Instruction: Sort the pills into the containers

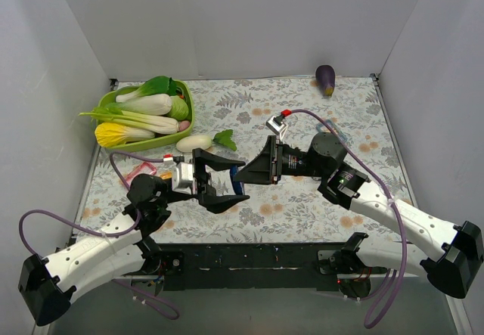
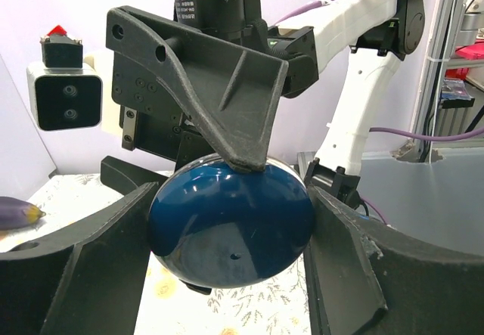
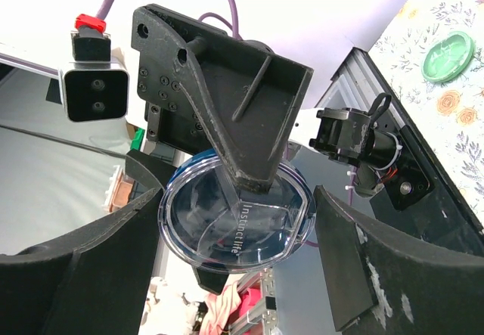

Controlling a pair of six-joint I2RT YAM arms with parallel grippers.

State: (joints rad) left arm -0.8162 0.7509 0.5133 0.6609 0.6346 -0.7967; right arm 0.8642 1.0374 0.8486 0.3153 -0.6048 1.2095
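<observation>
Left fingers [image 2: 91, 267] clamp the blue tub [image 2: 227, 229]; right fingers [image 3: 98, 274] flank its lid [image 3: 204, 233], contact unclear. I must seat them squarely before twisting.

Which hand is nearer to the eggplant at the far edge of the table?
Right. The right hand is mid-table, in front and left of the eggplant; the left hand meets it from farther left, both around a blue container.

Overhead; opposed close wrist views sharing container [image 2: 231, 225]

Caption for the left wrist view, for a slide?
Left gripper holds a blue container while the right gripper straddles it.
</observation>
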